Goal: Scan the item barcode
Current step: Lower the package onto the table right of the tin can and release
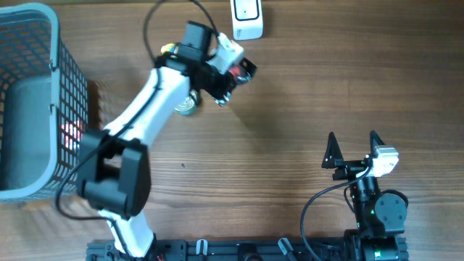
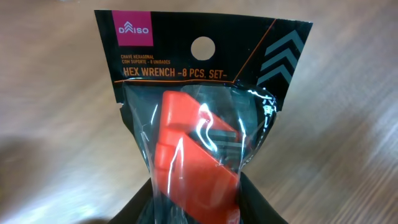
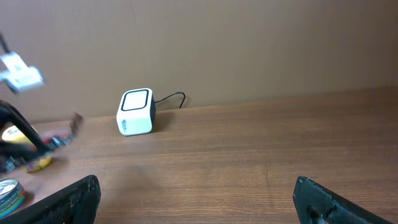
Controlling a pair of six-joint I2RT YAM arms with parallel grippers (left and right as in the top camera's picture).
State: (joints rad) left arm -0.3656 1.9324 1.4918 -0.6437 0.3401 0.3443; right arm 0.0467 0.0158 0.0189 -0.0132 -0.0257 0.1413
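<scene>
Wood tabletop [image 1: 290, 109] beneath; my left gripper [image 1: 230, 78] clamps the hex wrench pack [image 2: 199, 124], scanner [image 1: 247, 19] just beyond it, scan seemingly not yet done.

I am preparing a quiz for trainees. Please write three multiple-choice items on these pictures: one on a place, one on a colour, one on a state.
1. Where on the table does the scanner stand? A near edge; B far edge; C middle.
2. What colour is the holder inside the hex wrench pack? A orange-red; B green; C white.
3. How is the right gripper? A open; B shut, empty; C shut on the pack.
Key: B, it sits at the top edge overhead; A, the left wrist view shows it; A, its fingers stand apart.
</scene>
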